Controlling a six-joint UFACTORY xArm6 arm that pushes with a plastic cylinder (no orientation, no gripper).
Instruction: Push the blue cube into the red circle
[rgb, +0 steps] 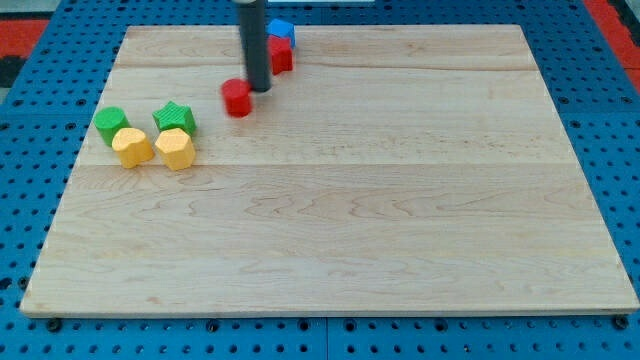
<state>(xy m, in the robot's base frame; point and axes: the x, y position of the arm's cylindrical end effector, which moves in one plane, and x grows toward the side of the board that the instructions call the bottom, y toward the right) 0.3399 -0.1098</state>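
My tip (259, 88) — bare rod, holding nothing — sits between blue cube (281, 30) and red circle (237, 97); push not finished.

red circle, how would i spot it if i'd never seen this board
Start at the dark rod near the board's top edge and follow it down to my tip. The red circle sits just to its left, a short round block standing alone, unlike the other red block tucked against the blue cube.

My tip (259, 88) sits just at two o'clock of the red round block (237, 98). The blue cube (281, 30) touches another red block (282, 55), at its twelve o'clock.
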